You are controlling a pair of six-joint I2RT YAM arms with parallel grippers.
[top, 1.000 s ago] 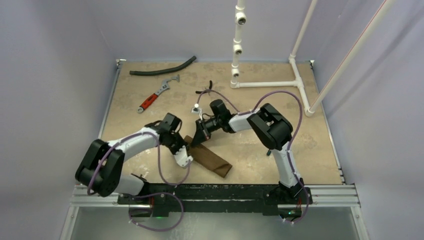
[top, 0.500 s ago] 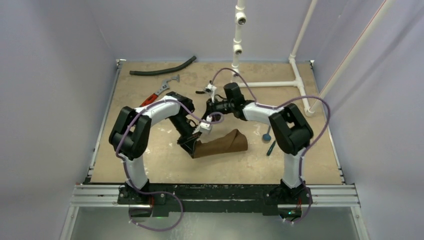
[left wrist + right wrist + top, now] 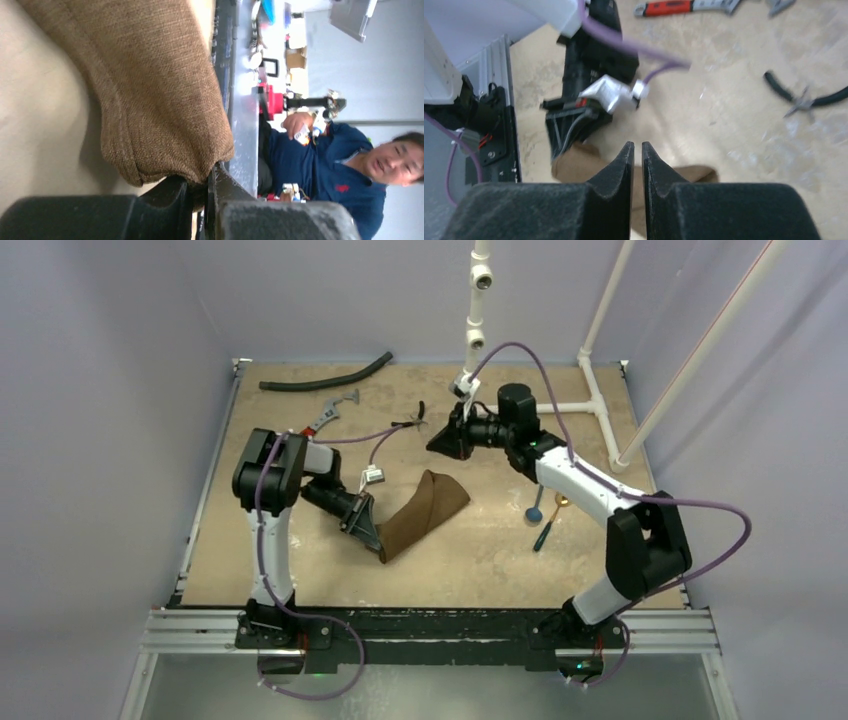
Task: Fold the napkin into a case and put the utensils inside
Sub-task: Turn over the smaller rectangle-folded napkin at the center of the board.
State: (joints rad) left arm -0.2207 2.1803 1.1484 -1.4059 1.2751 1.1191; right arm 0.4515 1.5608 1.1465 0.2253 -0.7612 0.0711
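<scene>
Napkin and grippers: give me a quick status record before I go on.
napkin: loosely folded strip, mid-table, not yet a case
left gripper: shut on the napkin's near corner
right gripper: off the table on the napkin's far side, jaws a narrow slit apart, holding nothing
utensils: lying on the table right of the napkin, none inside

One napkin [image 3: 425,512], centre. Two utensils [image 3: 540,539] right of it: one blue-bowl spoon [image 3: 534,509], one small golden piece [image 3: 562,502] with a dark thin handle. Far left: one black hose [image 3: 325,376], one wrench [image 3: 325,418], one pair of pliers [image 3: 415,421]. One white pipe frame [image 3: 476,338], far right. Two arms: left arm [image 3: 268,472], right arm [image 3: 585,483].
</scene>
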